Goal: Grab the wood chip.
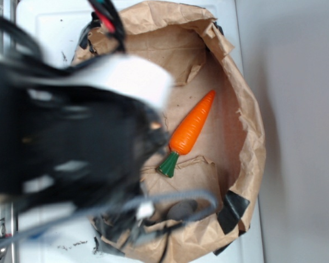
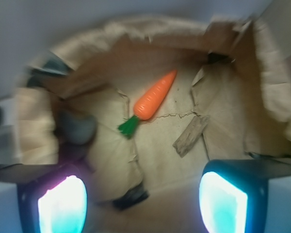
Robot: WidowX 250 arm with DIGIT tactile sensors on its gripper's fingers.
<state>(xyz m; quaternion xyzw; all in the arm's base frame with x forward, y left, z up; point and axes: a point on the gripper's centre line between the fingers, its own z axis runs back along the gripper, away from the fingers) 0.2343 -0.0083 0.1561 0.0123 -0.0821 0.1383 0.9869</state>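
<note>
- The wood chip [image 2: 190, 135] is a small flat brown piece lying on the brown paper floor of the paper bag nest [image 2: 274, 73].
- It lies on a slant. Its long side runs from down-left to up-right in the wrist view.
- The chip sits to the right of the carrot [image 2: 149, 102], near it but not touching. The carrot slants much the same way.
- A dark grey lump [image 2: 76, 127] is far over on the left side, well apart from the chip.
- In the outside view the arm hides the chip, so only the wrist view shows it.
- The gripper [image 2: 143, 204] is open wide. Its two glowing pads [image 2: 222, 201] are far apart, with nothing between them.
- The chip lies ahead of the gripper and a bit to the right of its middle, closer to the right pad.
- The picture is blurry, so how high the gripper is over the paper is hard to tell.
- I think the gripper needs to go forward, a little right, and turn so the pads close across the chip's thin side.
</note>
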